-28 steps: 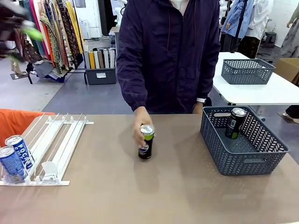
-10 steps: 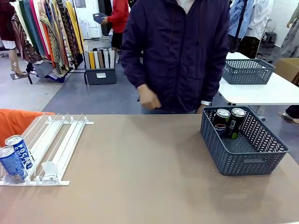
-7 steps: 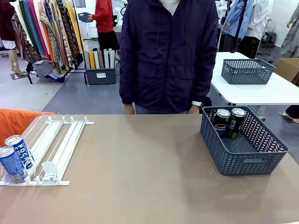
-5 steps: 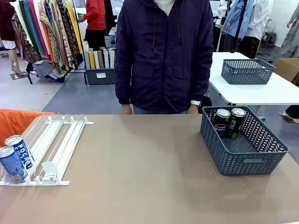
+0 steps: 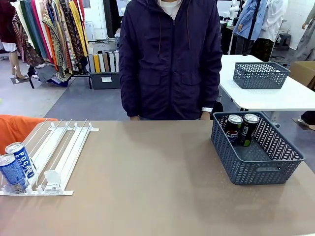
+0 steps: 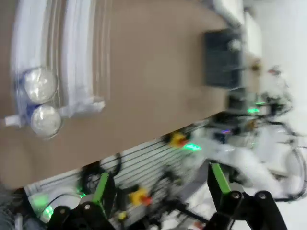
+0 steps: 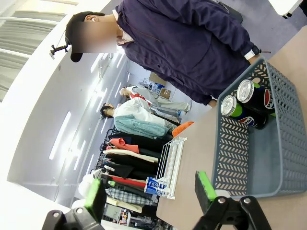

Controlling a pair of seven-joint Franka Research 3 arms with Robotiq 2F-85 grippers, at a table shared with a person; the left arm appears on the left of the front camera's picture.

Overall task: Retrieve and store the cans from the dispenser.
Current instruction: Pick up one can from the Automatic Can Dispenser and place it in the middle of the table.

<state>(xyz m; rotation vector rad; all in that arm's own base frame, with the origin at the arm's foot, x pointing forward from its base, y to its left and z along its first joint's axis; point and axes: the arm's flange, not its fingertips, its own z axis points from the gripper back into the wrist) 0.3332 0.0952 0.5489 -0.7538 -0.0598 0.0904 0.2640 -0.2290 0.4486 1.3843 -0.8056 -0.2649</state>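
Note:
Two blue Pocari Sweat cans point(image 5: 22, 158) point(image 5: 12, 172) stand at the front lip of the white dispenser point(image 5: 74, 142) at the table's left. From above they show as round silver tops point(image 6: 40, 85) point(image 6: 46, 120) on the blurred rails point(image 6: 76, 52). Two black Pepsi cans point(image 5: 234, 128) point(image 5: 248, 129) stand upright inside the grey mesh basket point(image 5: 261, 172) on the right, also seen close up point(image 7: 230, 106) point(image 7: 249, 91). My left gripper point(image 6: 160, 184) hangs open high above the table, holding nothing. My right gripper point(image 7: 149, 189) is open too, near the basket point(image 7: 235, 163).
A person in a dark jacket point(image 5: 170, 59) stands at the table's far edge, arms down at the sides. The brown tabletop point(image 5: 147, 172) stretches bare between dispenser and basket. Another grey basket point(image 5: 260, 74) sits on a white table behind.
The person carried the second black can from mid-table into the basket, then pulled the hand back and now stands upright. The blue cans have not moved.

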